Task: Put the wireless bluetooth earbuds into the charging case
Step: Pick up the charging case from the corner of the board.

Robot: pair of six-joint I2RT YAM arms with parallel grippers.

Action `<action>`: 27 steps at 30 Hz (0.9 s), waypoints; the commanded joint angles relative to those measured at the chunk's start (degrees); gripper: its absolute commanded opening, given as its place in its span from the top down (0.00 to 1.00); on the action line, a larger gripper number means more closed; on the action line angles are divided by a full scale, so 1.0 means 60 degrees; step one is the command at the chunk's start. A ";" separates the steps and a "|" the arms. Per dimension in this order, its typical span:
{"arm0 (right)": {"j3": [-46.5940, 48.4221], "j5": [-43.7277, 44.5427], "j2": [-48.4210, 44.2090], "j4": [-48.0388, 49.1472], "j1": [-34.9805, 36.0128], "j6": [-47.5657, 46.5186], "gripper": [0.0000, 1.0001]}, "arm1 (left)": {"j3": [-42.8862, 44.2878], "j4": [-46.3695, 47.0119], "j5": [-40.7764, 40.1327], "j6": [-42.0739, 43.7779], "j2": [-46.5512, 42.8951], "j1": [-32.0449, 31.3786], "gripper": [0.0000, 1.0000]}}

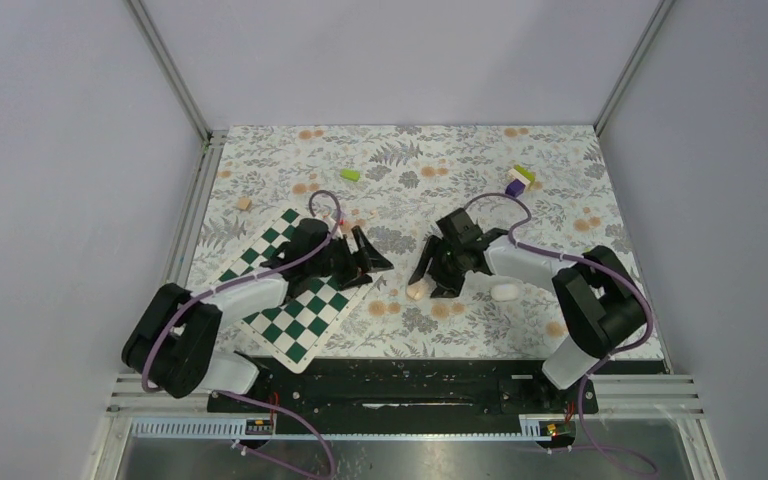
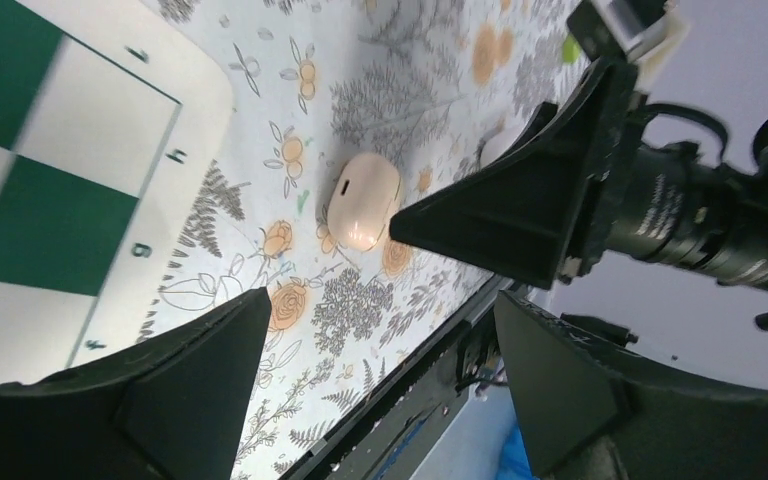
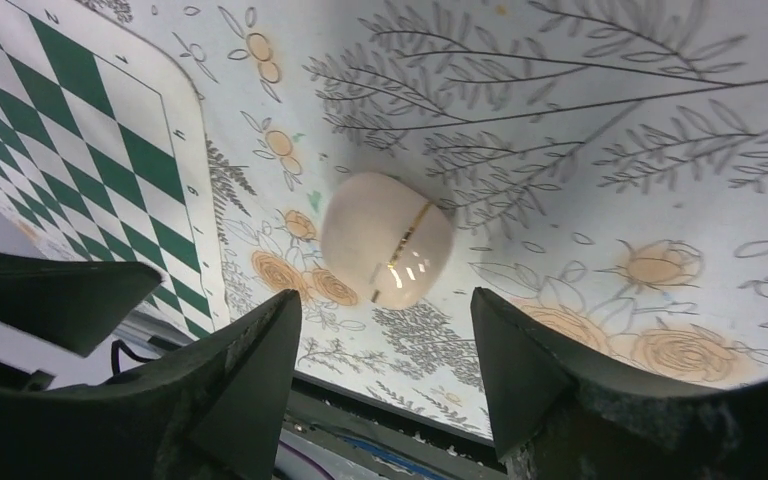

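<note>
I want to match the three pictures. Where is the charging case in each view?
Top external: the charging case lies on the floral tablecloth, low centre, just right of the chessboard mat.
Left wrist: the case is at upper centre, right of the mat's corner.
Right wrist: the case is at centre, closed, right of the mat.
Shared landmark: the chessboard mat's edge.

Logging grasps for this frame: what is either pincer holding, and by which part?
Nothing. Left pincer and right pincer are open; the charging case lies free on the table.
</note>
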 commanded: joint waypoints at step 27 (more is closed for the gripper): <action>0.2930 0.1257 0.1019 -0.1936 0.1253 -0.0597 0.57 | -0.0294 -0.0796 0.0278 0.1069 -0.0563 0.0449 0.20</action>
